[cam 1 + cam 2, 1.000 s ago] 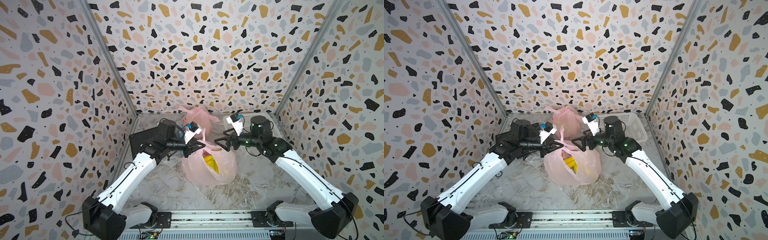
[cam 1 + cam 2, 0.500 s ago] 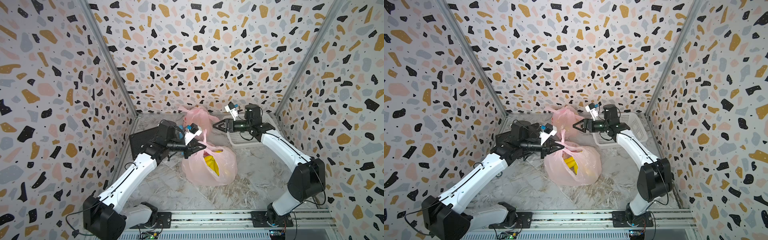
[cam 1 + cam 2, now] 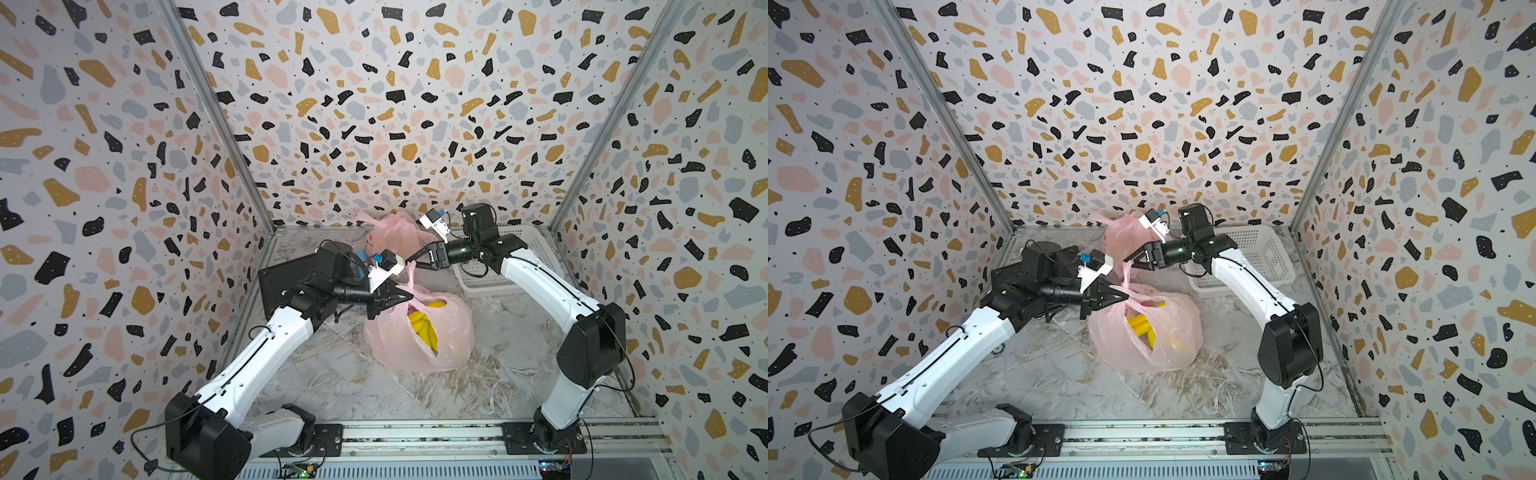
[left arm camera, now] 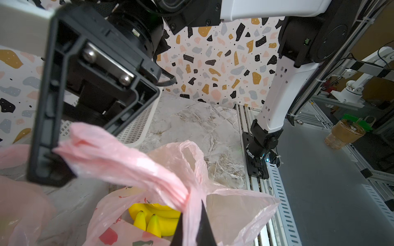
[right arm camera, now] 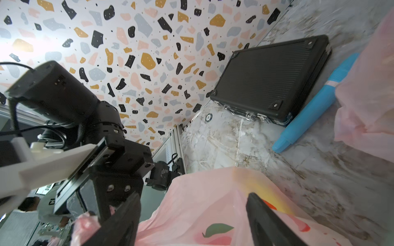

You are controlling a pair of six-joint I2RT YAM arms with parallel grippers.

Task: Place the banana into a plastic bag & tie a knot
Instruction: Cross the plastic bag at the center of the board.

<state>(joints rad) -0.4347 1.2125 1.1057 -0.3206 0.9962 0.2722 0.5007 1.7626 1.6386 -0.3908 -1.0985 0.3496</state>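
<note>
Top views: the right gripper has moved in to the handle tip of the plastic bag, jaws apart; the left gripper still pinches that handle lower down. Left wrist: the banana lies inside the bag. Right wrist: a black case and blue tube lie beyond.

The bag is thin see-through pink plastic, crinkled and shiny, and the bananas inside look smooth and waxy. The floor has a veined marble look with a dull sheen. The basket is white perforated plastic, the case matt black and ribbed with shiny metal latches, the rail bare dull metal
</note>
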